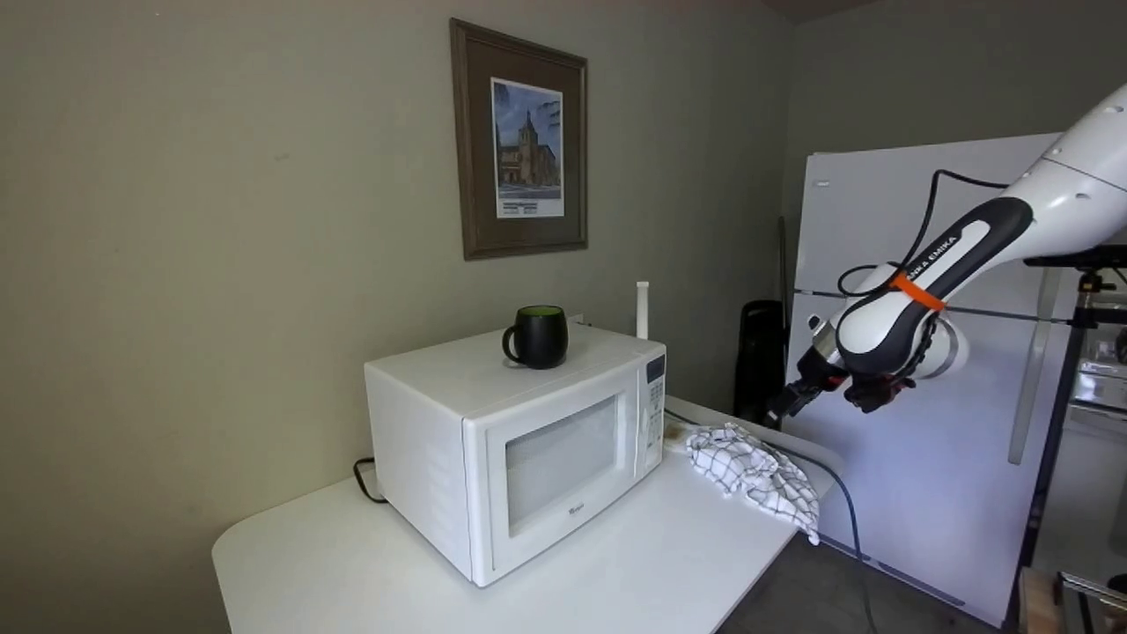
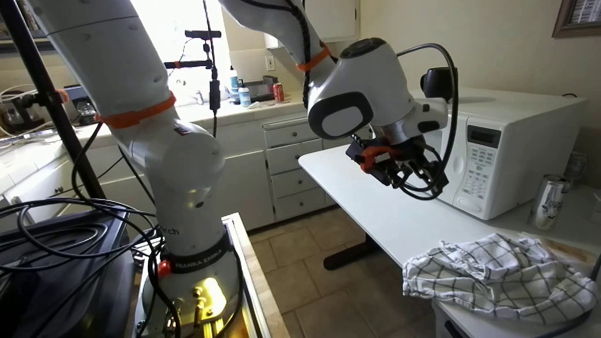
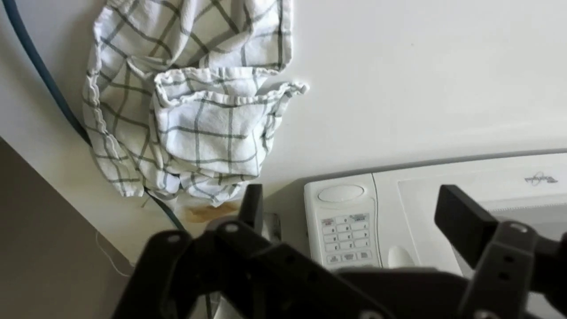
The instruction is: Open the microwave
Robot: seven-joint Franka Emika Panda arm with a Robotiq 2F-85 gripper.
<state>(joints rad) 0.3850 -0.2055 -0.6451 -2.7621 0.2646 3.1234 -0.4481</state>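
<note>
The white microwave (image 1: 414, 475) stands on a white table, with its door (image 1: 563, 471) shut. It also shows in an exterior view (image 2: 540, 155) and upside down in the wrist view (image 3: 418, 208). The control panel has a keypad (image 3: 346, 232) and a large oval button (image 3: 341, 193) at its bottom. The door handle (image 3: 401, 257) is partly hidden by the gripper in the wrist view. My gripper (image 3: 356, 210) is open and empty, its black fingers wide apart. In both exterior views the gripper (image 1: 777, 414) (image 2: 418, 180) hangs in the air, apart from the microwave.
A black mug (image 1: 541, 339) stands on the microwave. A crumpled checked towel (image 2: 497, 277) lies on the table (image 2: 371, 202) beside it. A can (image 2: 549, 202) stands near the microwave's side. A dark cable (image 3: 48, 84) runs under the towel. A fridge (image 1: 907, 458) stands behind the arm.
</note>
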